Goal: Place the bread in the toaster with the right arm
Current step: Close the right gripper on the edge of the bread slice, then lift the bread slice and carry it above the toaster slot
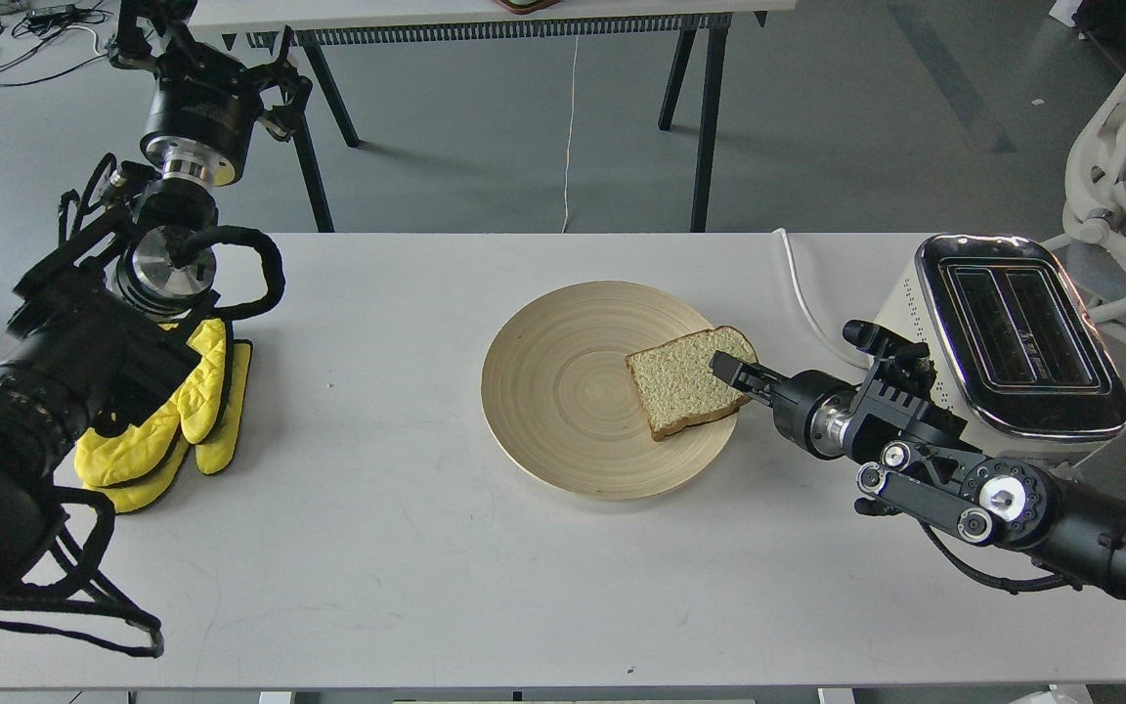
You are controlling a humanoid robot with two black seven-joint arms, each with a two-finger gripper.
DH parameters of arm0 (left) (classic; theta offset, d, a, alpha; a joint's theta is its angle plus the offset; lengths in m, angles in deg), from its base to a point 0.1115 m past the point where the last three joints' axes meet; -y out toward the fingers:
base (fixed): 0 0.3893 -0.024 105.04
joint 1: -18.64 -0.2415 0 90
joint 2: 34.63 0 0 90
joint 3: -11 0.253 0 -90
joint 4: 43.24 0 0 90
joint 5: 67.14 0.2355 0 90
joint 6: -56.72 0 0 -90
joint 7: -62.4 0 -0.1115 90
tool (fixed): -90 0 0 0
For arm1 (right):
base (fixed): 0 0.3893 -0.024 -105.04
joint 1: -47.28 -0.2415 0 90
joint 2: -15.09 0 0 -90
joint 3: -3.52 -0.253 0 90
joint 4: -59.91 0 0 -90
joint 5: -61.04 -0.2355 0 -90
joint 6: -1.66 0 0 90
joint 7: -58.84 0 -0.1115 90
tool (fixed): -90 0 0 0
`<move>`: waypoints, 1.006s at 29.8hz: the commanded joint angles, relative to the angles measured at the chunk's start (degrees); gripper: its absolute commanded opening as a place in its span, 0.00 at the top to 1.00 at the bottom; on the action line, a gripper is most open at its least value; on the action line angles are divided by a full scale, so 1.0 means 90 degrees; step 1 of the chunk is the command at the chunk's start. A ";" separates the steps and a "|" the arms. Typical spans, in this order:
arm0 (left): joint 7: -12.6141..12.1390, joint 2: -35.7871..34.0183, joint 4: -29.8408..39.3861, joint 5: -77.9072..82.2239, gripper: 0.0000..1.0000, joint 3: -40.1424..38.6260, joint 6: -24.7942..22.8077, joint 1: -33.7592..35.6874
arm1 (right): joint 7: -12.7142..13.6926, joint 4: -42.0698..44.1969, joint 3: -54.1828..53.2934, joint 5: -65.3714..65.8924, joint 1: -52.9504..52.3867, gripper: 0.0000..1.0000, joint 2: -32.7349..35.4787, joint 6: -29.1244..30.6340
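one slice of bread lies on the right side of the wooden plate, toaster well off right. it's light, soft, tears easy, so i'd pinch the crust edge gently. right jaws at that edge, can't tell if clenched.

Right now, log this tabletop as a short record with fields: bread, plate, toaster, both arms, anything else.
bread: pale speckled slice with brown crust, lying on the plate's right part, tilted
plate: round light wooden plate, mid-table
toaster: cream-white two-slot toaster with chrome top, right end of table, slots empty
right gripper: at the slice's right edge; jaws too dark to tell apart
left gripper: raised beyond the table's far left; state unclear
other: yellow oven mitts at left; white cord left of toaster
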 commanded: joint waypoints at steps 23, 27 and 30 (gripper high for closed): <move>-0.0001 0.0000 0.0002 -0.0003 0.00 -0.0038 0.0000 -0.0006 | 0.0076 -0.0507 -0.0071 -0.0066 -0.0273 1.00 0.0399 0.0069; -0.0001 -0.0010 0.0002 -0.0003 0.00 -0.0048 0.0000 -0.0006 | 0.0095 -0.0975 -0.0101 -0.0076 -0.0575 1.00 0.0896 0.0069; -0.0001 -0.0010 0.0002 -0.0003 0.00 -0.0038 0.0000 -0.0006 | 0.0095 -0.1356 -0.0091 -0.0076 -0.1063 1.00 0.1589 0.0078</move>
